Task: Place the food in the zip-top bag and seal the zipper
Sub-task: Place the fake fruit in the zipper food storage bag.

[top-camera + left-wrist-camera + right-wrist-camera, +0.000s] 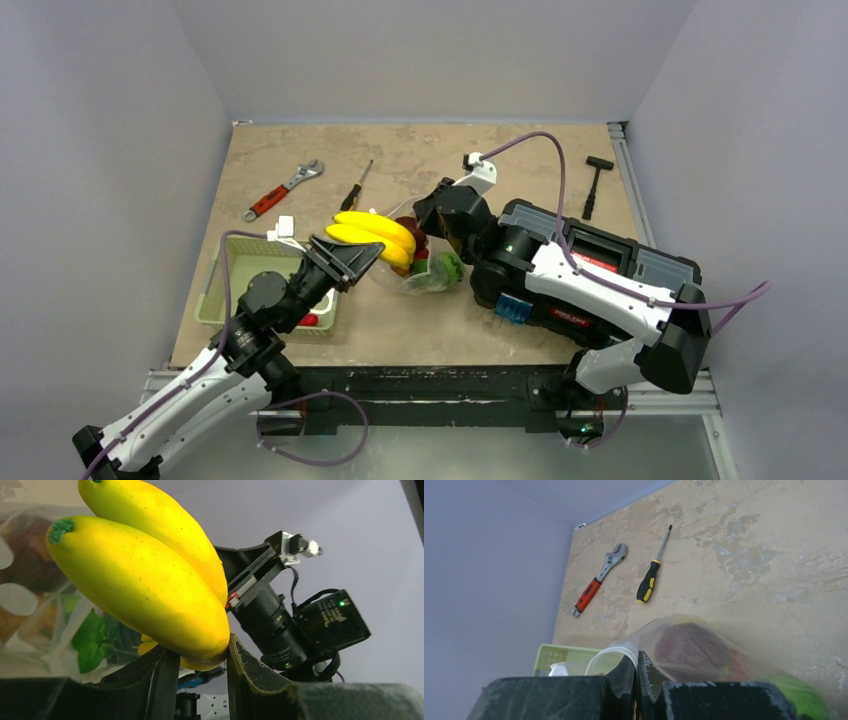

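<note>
1. Yellow bananas point(375, 238), a joined pair, are clamped at one end in the left tool point(200, 666). They sit just above the bag point(425, 278) mouth, not yet inside.
2. Right tool point(635, 666) is closed on the bag's rim and lifts it, probably so the floppy mouth gapes for loading.
3. Bag rests on the worktop point(420, 160), with green and maroon food inside.
4. Banana long axis runs near level, slanting across the bag's mouth. Green stem tips point away from the left tool. Judgement: they need tilting to enter end-first.
</note>
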